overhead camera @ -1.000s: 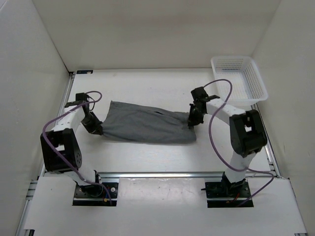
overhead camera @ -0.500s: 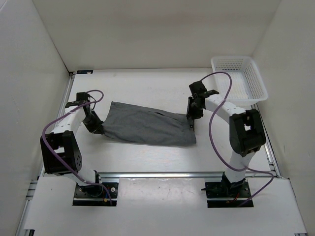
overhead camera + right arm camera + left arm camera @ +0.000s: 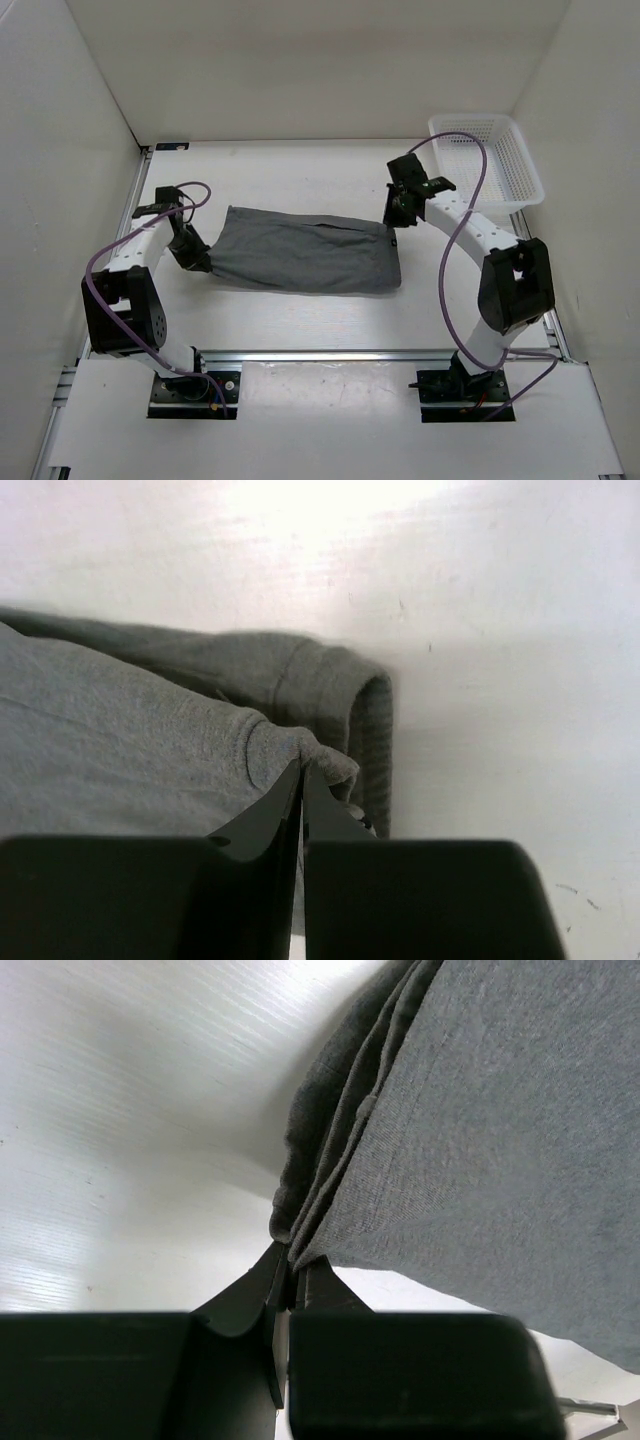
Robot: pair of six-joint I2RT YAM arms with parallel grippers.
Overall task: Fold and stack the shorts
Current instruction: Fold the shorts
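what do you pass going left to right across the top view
left gripper → shorts → right gripper → basket

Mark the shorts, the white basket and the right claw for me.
grey shorts (image 3: 300, 258): top view, middle of fabric.
white mesh basket (image 3: 520, 200): top view, near wall.
right claw (image 3: 302, 772): right wrist view, between fingertips.
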